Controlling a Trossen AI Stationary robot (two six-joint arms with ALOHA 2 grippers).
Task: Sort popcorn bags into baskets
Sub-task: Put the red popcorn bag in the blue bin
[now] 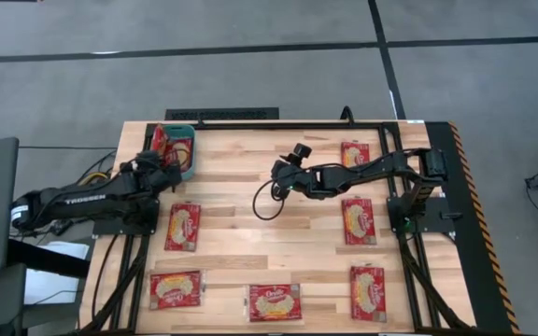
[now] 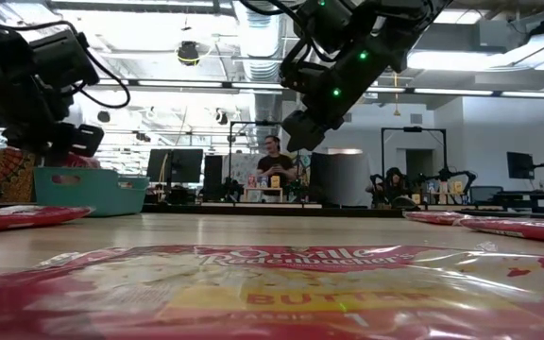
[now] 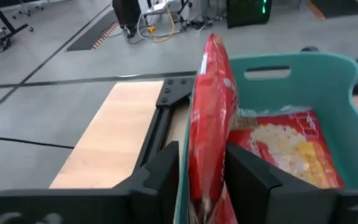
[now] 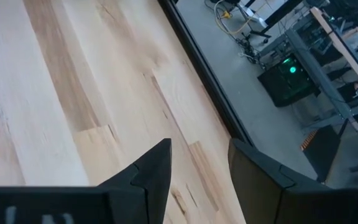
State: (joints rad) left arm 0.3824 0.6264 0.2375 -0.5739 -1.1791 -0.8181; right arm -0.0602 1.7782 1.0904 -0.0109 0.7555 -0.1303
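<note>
- The left gripper (image 1: 169,161) is over the teal basket (image 1: 191,159) at the bench's far left corner, a red popcorn bag (image 3: 209,118) standing on edge between its fingers (image 3: 161,177).
- In the left wrist view that bag rises upright over the basket's near wall — the fingers stand close on either side of it, but whether they clamp it or have let go cannot be told.
- Another bag (image 3: 284,146) lies flat inside the basket, cream-yellow picture up.
- The right gripper (image 1: 281,173) hangs above bare wood in the middle of the bench, jaws apart and holding nothing; its wrist view shows planks, the bench's dark edge rail (image 4: 194,59) and the lab floor beyond.
- Six bags lie flat on the bench: one just in front of the left arm (image 1: 182,226), three along the near edge (image 1: 274,302), and two more up the right side (image 1: 359,220).
- In the low view the nearest bag (image 2: 272,293) fills the foreground, with the basket off at the far left.
- Beyond the bench, a person (image 2: 274,162) sits at a desk in the room.
</note>
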